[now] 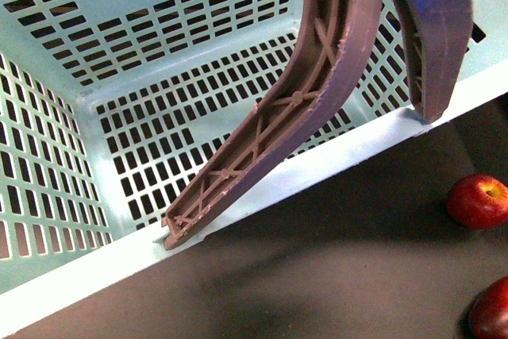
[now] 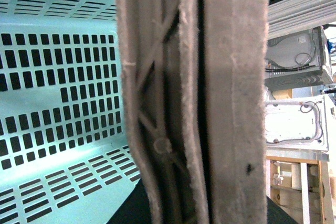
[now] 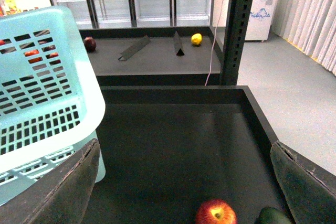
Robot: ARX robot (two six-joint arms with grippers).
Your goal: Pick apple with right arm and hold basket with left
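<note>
We read the left gripper as set to steady the basket. In the front view both of its long curved fingers reach down to the near rim: one comes from inside with its tip against the rim's inner edge, and the other meets the rim further along. That would likely keep the basket from sliding on the dark table. We cannot tell whether the jaws truly pinch the rim. The front view shows the tips at separate spots, while the left wrist view shows the two fingers side by side with only a thin dark slit between them. The apple, red with a yellow blush, lies on the table outside the basket, apart from its rim, with a darker apple near it. The right gripper hangs above the table with its jaws wide apart and nothing between them. Its wrist view shows the apple in the gap between the fingers, so we judge it lined up for a grasp not yet made.
</note>
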